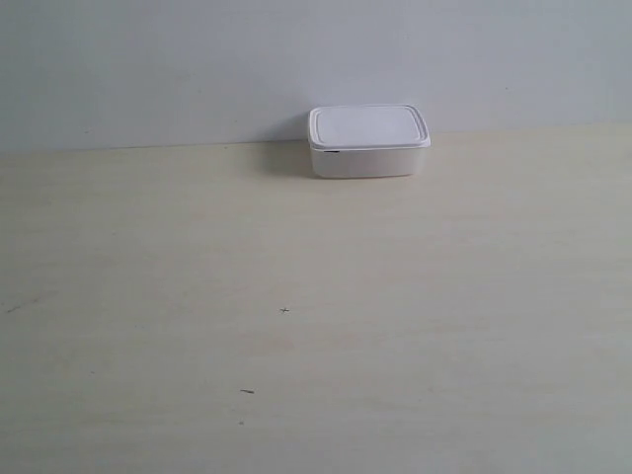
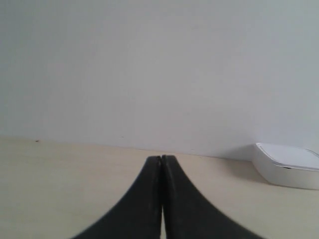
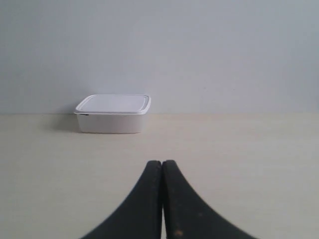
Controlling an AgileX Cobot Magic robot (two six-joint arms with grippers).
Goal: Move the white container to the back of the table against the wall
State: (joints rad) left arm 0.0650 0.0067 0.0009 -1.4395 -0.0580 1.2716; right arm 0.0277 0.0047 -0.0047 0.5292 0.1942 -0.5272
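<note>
Two hands, both fully closed and empty. The left hand (image 2: pixel 162 158) is well apart from the white lidded container (image 1: pixel 368 141), which sits at the back of the cream surface (image 1: pixel 296 296) right by the wall (image 1: pixel 197 69). The right hand (image 3: pixel 162 162) faces it, also apart.

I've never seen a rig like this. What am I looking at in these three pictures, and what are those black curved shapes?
It is a robot with two arms. One picture comes from a camera off the arms; neither arm shows in it. The other two come from a camera on each wrist. The black shapes are the left gripper and the right gripper, both shut and holding nothing. On the pale table stands a white container with its lid on, at the back beside the wall.
</note>
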